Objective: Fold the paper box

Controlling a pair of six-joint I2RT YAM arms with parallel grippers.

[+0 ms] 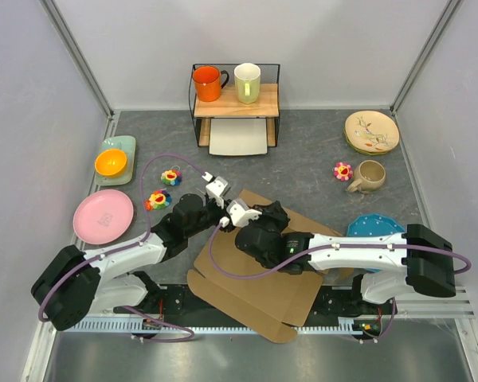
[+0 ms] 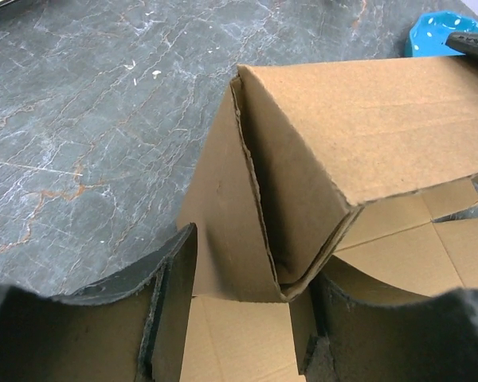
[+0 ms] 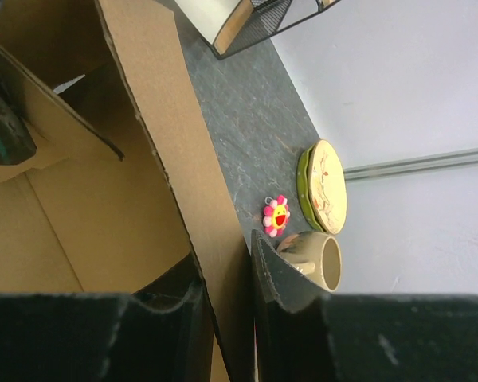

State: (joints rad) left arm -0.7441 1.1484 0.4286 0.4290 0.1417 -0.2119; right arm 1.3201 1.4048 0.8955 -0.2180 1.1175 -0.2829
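From the left there is one pink plate (image 1: 103,216), then one orange bowl (image 1: 111,162) on a pale green tray (image 1: 126,144). Next come a flower toy (image 1: 171,176) and a second flower toy (image 1: 158,199). A third flower toy (image 1: 342,170) lies at the right.

There are three mugs. An orange mug (image 1: 206,83) and a cream mug (image 1: 247,82) stand on the wire shelf (image 1: 267,99). A beige mug (image 1: 370,176) sits at the right, near a stack of two plates, the top one patterned, and one blue plate (image 1: 372,225).

The single paper box (image 1: 255,298) lies at the near middle of the table (image 1: 303,151), under both arms. It is turned diagonally, with one corner pointing back. The arms hide which axis is longer. It is plain brown corrugated card, mostly flat and creased, with far walls raised.

The left gripper (image 1: 216,189) is released, a folded corner between its fingers (image 2: 171,294). The right gripper (image 1: 240,213) is clenched on a raised wall's edge.
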